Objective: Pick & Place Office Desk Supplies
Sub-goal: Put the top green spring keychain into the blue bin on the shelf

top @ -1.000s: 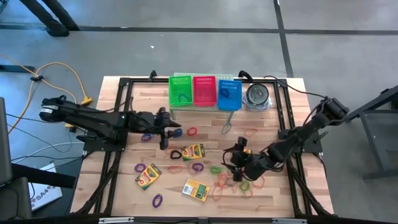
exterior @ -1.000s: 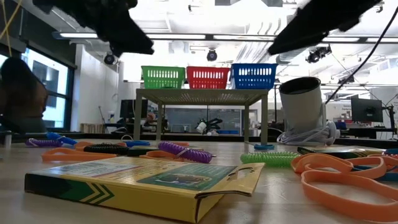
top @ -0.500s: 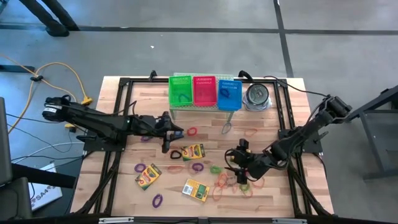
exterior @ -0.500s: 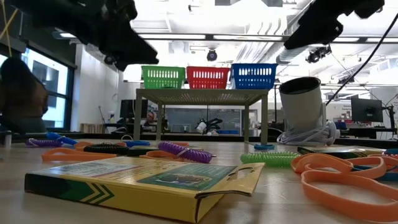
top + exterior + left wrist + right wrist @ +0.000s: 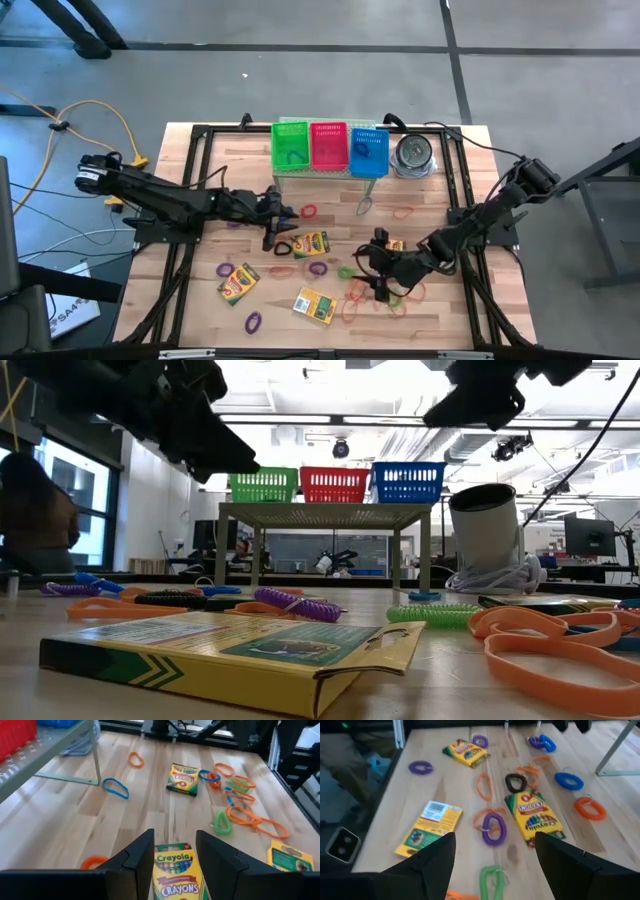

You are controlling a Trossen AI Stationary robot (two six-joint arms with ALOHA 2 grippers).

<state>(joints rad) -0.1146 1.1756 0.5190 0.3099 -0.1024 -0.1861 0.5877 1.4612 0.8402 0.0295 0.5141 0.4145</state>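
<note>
High view: left gripper [image 5: 273,232] over table [image 5: 220,305] centre-left, just beside crayon box [image 5: 311,244]; right gripper [image 5: 377,282] over rubber bands [image 5: 352,290]. Other crayon boxes and loops scattered across the wood.

Low view: crayon box [image 5: 235,649] lies flat in foreground; baskets [image 5: 335,483] on shelf behind.

Left wrist view: fingers [image 5: 140,857] parted, empty, straddling a crayon box [image 5: 176,870] lying below.

Right wrist view: fingers [image 5: 438,857] spread wide, empty, above green loop [image 5: 493,828].
</note>
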